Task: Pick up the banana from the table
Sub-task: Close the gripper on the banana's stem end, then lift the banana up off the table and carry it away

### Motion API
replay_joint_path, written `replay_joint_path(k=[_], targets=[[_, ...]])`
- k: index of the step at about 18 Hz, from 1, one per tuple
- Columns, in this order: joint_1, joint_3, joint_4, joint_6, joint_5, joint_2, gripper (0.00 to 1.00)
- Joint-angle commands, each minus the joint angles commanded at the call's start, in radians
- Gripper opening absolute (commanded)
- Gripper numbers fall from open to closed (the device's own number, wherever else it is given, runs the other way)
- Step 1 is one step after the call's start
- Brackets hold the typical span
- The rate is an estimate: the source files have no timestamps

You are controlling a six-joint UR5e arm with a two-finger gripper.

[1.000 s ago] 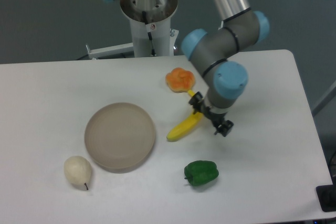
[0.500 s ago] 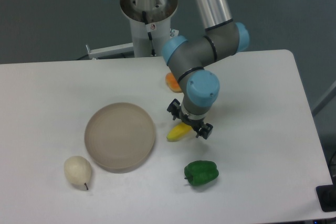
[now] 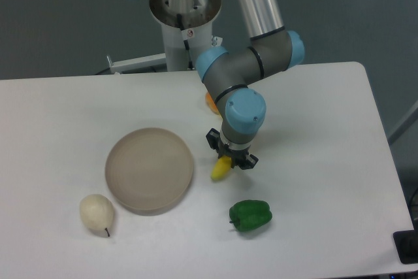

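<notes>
Camera view: pincer (image 3: 230, 156) covers banana (image 3: 220, 170), axis unclear.

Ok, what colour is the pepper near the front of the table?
Green, glossy; the pepper shows clearly in the fixed camera view.

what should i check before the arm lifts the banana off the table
1. Tool over the banana: ok, only the banana's lower end shows.
2. Fingers shut on the banana: ok.
3. Banana on the table: cannot tell.
4. Green pepper apart from the tool: ok.
5. Plate apart from the banana: ok, a gap shows.
6. Orange fruit out of the way: cannot tell, mostly hidden behind the arm.
</notes>
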Motion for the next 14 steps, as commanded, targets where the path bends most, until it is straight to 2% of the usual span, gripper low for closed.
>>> replay_joint_path(k=[4, 8, 11, 14], targets=[[0.064, 0.069, -0.077, 0.029, 0.008, 0.037, 0.0], [0.115, 0.188, -0.139, 0.158, 0.008, 0.025, 0.0], [0.143, 0.273, -0.173, 0.192, 0.006, -0.017, 0.0], [0.161, 0.411, -0.241, 0.238, 0.011, -0.09, 0.0]])
